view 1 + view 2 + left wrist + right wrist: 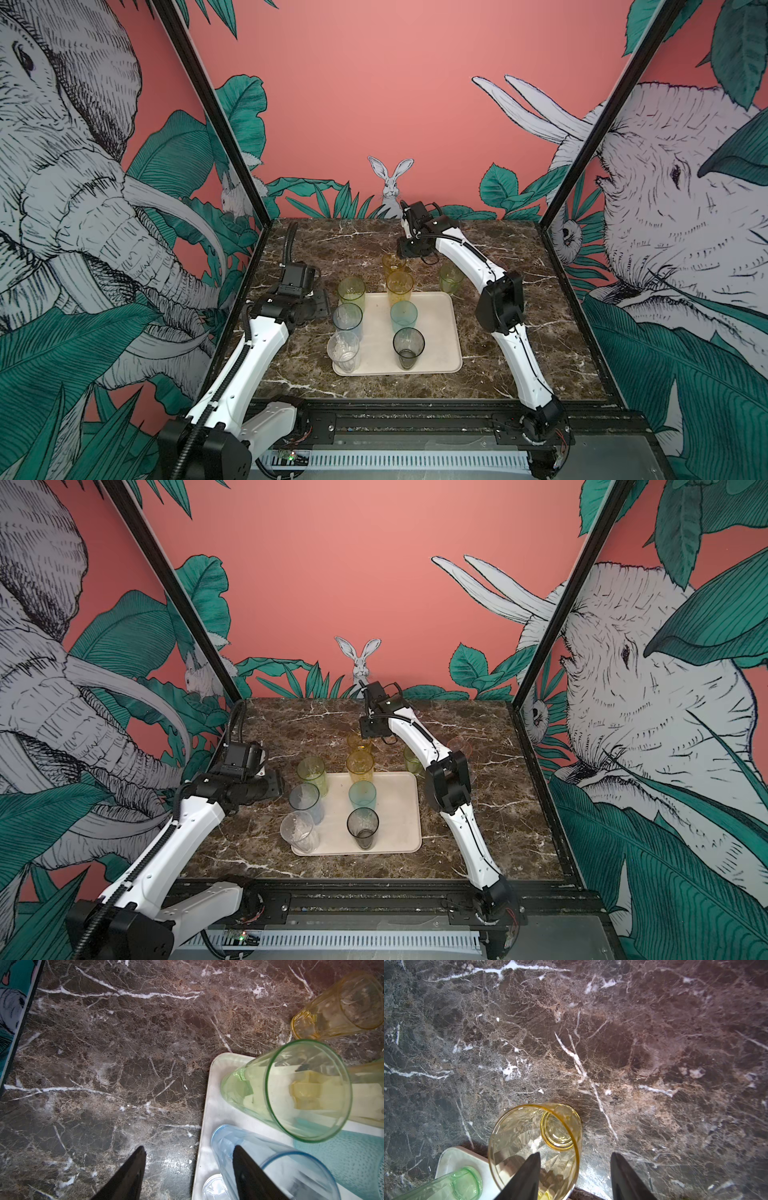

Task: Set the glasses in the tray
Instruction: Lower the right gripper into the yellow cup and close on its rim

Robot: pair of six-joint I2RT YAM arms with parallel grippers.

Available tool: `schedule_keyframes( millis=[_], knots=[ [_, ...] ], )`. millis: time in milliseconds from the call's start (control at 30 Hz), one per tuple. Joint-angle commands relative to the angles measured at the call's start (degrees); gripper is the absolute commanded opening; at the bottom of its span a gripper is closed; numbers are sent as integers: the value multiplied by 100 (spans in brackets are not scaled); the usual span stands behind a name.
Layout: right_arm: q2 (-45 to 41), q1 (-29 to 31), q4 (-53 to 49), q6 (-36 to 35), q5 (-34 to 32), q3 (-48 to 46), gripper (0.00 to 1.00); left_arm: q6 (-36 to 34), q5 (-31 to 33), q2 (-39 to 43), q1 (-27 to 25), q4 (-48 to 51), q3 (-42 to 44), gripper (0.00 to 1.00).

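Marble tabletop (654, 1043), left hand (188, 1149) spread, empty, right hand (575, 1154) parted astride amber glass (519, 1126) rim, pink glass (460, 742) partly hidden

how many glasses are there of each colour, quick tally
green glasses: 2
amber glasses: 2
pale blue glass: 1
clear glass: 1
teal glass: 1
grey glass: 1
pink glass: 1
total: 9
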State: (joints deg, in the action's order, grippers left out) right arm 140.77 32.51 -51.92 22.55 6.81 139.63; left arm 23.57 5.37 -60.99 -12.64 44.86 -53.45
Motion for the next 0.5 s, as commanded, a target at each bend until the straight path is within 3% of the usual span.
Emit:
schedule_keyframes(
  millis=[0, 467],
  knots=[
    [154, -25, 72, 90, 80, 182, 55, 76, 8, 79, 34, 23, 71, 68],
    [364, -25, 111, 114, 124, 192, 43, 86, -37, 78, 42, 18, 63, 68]
  ],
)
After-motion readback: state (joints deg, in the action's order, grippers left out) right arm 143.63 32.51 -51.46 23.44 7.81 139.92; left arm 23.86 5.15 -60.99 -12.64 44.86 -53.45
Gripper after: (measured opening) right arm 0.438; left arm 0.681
